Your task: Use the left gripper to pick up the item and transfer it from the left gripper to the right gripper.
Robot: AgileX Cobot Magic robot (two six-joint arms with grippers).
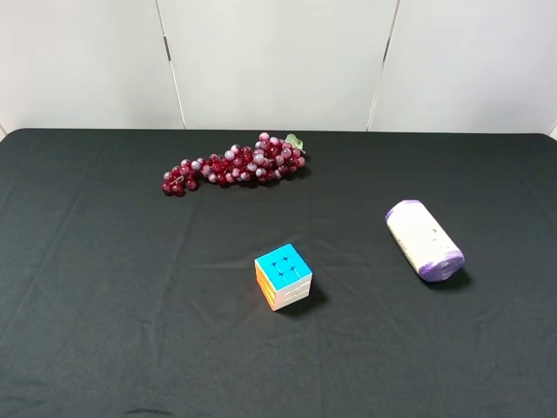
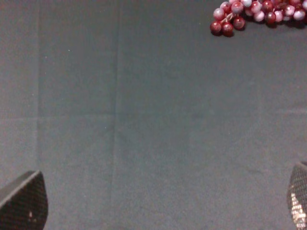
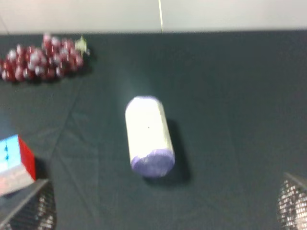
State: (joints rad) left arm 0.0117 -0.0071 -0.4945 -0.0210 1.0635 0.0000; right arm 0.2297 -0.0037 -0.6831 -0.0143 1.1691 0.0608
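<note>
The item (image 1: 423,239) is a small cream-white cylinder with purple ends. It lies on its side on the black table at the right of the exterior view. It also shows in the right wrist view (image 3: 147,135), ahead of the right gripper (image 3: 163,203), whose fingertips (image 3: 29,211) stand wide apart, open and empty. The left gripper (image 2: 158,206) is open too, with its fingertips (image 2: 24,203) at the frame corners over bare black cloth. Neither arm shows in the exterior view.
A multicoloured puzzle cube (image 1: 284,276) sits near the table's middle; it also shows in the right wrist view (image 3: 14,163). A bunch of dark red grapes (image 1: 233,164) lies toward the back, seen also in the left wrist view (image 2: 259,12). The black cloth (image 1: 104,287) covers the table.
</note>
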